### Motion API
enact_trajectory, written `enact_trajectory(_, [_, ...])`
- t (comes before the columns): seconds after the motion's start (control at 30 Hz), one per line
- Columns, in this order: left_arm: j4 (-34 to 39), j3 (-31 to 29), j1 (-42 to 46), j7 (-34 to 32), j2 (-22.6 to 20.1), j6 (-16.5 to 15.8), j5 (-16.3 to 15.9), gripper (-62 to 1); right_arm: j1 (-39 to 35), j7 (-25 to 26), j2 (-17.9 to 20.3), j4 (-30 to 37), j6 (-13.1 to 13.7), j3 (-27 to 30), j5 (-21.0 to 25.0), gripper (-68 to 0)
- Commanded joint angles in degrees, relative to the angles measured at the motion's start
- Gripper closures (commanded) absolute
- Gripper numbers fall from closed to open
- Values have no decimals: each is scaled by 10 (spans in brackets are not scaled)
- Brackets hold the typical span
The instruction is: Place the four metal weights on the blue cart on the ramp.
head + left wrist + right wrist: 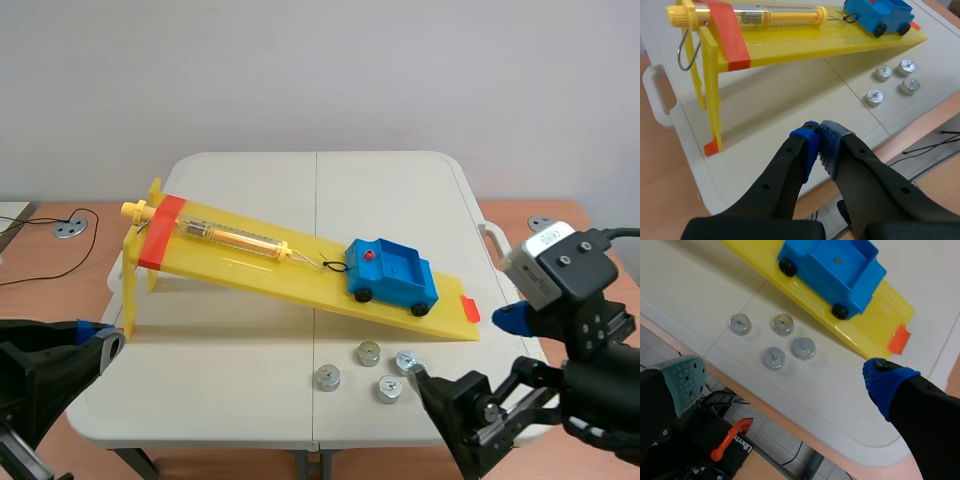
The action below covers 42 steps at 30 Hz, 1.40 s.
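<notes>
Where the yellow ramp point(250, 262) slopes down across the white worktop point(230, 340), the blue cart point(392, 272) stands near its low end, black wheels on the slope, its open bed facing up and showing only a bare blue floor. A black loop point(333, 266) joins the cart's uphill end to a clear tube point(235, 238) with yellow ends, which lies lengthwise higher on the ramp. Metal weights point(782, 324), four in number: small silver discs, each with a knob on top, in a loose cluster on the worktop just beside the ramp's low end, none touching another, none in the cart. Left pincer point(819, 145): fingers together, pads touching, nothing between them, well above the worktop's near edge by the ramp's raised end, well apart from the weights. Right pincer point(784, 377): fingers spread wide, holding nothing, over the worktop's near edge with the four weights just ahead of it.
</notes>
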Motion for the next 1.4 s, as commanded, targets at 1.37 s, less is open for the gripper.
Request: enact_trajectory(1.37, [-12,0,-54,-10,69,-9,-42,-27,257,42,-127,-198,-14,-197,-124,-376])
